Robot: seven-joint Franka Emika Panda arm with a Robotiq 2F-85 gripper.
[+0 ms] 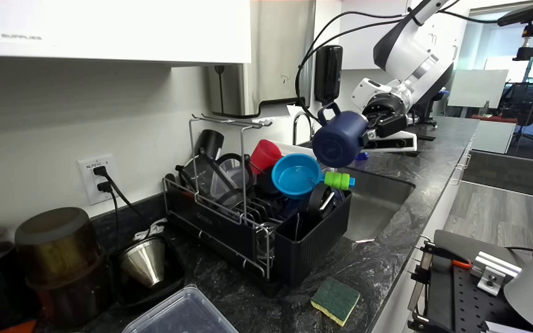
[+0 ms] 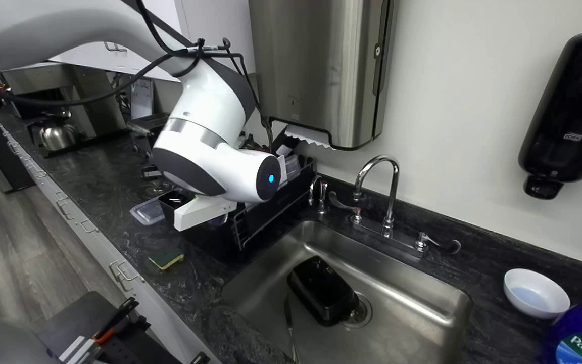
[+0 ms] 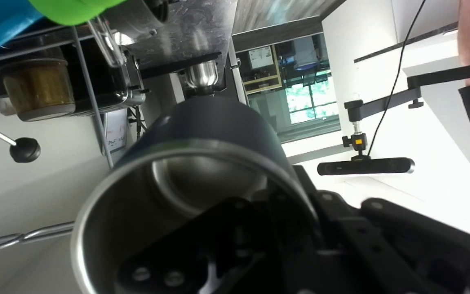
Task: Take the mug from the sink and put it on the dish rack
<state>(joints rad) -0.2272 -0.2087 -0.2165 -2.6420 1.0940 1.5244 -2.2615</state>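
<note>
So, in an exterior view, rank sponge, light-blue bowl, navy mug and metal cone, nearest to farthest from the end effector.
1. Navy mug: held in the end effector.
2. Light-blue bowl: lower, on the dish rack.
3. Sponge: on the counter below.
4. Metal cone: beyond the rack.

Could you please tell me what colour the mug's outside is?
The mug is dark blue outside, best seen in an exterior view.
</note>
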